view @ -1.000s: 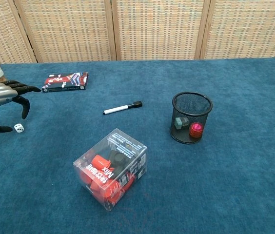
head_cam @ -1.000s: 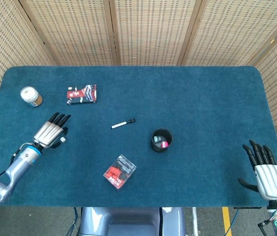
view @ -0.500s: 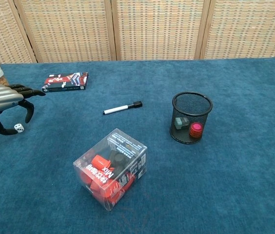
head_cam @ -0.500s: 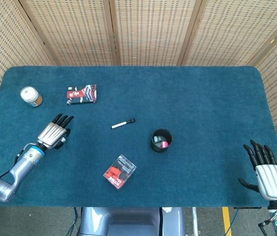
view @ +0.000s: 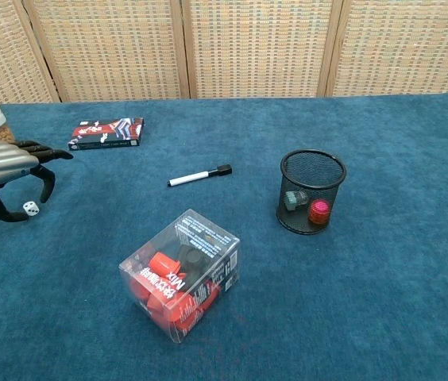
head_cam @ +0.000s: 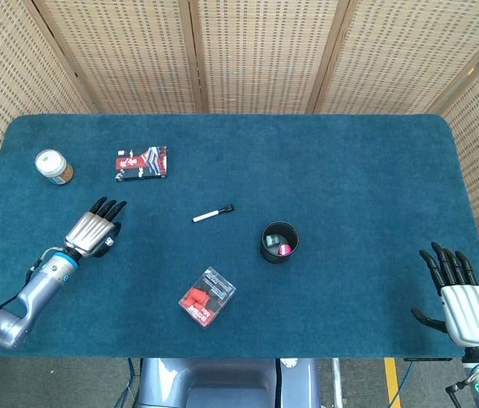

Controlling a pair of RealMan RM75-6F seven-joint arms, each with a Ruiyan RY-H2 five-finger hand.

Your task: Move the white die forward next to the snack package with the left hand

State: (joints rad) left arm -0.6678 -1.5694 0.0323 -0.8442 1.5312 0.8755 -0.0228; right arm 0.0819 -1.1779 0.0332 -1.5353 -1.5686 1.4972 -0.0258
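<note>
Step in hand: closing on the white die [view: 30, 208], which is not yet picked up.
Die: sits on the blue surface [view: 383, 262], under the curled fingers of the left robot hand [view: 5, 171]; in the head view the hand hides it.
Left robot hand: hovers over the die with fingers arched and apart, thumb on one side and fingertips on the other, holding nothing; contact with the die cannot be told.
Right robot hand [head_cam: 462, 299]: far from the die, at the near right edge of the surface, fingers spread, holding nothing.
Snack package [view: 106, 132]: lies flat, beyond the die and a little to its right.
Good grip: lower, center thumb and fingertip on opposite faces, then pinch gently so the die does not skid.
Placement: carry it low and set it just beside the package, not on it.
</note>
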